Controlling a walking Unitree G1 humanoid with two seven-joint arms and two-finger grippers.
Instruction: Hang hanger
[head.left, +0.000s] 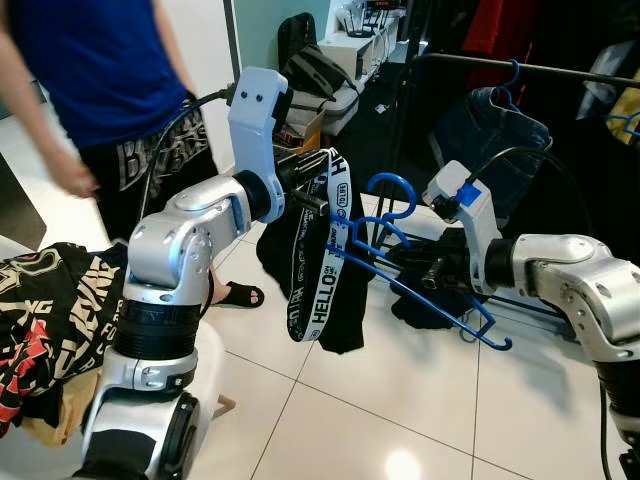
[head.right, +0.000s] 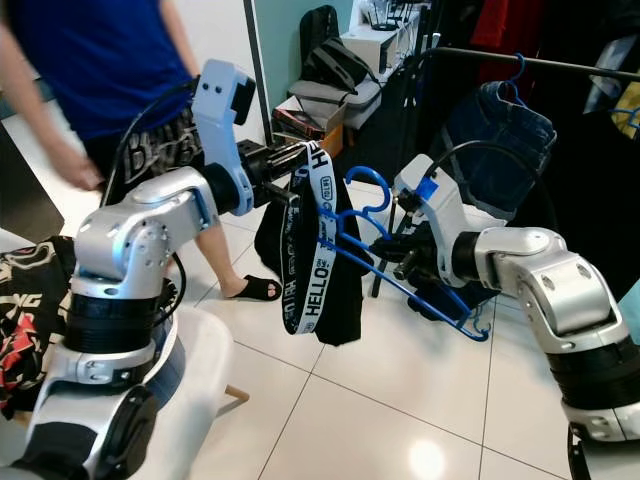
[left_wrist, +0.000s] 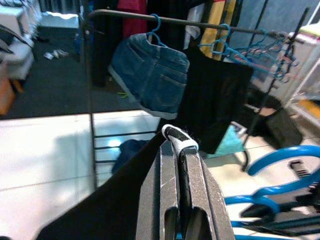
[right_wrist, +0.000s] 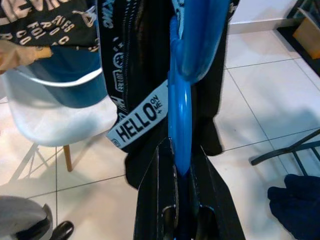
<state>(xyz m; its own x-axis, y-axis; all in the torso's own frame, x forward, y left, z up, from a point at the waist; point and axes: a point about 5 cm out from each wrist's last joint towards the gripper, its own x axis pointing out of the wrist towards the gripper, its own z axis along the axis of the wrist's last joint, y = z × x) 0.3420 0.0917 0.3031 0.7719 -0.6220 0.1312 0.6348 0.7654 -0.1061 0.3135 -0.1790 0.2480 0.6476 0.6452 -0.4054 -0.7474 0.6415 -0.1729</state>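
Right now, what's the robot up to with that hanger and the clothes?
The left pincer is shut on a black garment with white lettered straps, holding it up in the air. The right pincer is shut on a blue plastic hanger, threaded into the garment. A metal clothes rail stands behind; the hanger is not on it yet. A person in a blue shirt stands beside the left arm.

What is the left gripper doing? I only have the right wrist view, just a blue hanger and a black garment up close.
Observer: The left gripper is shut on the black garment, holding it up beside the blue hanger.
Operator: Where is the rail?
Observer: The clothes rail is ahead on the robot's right, with denim shorts hanging from it.
Operator: Anyone nearby?
Observer: A person in a blue shirt stands on the robot's left.
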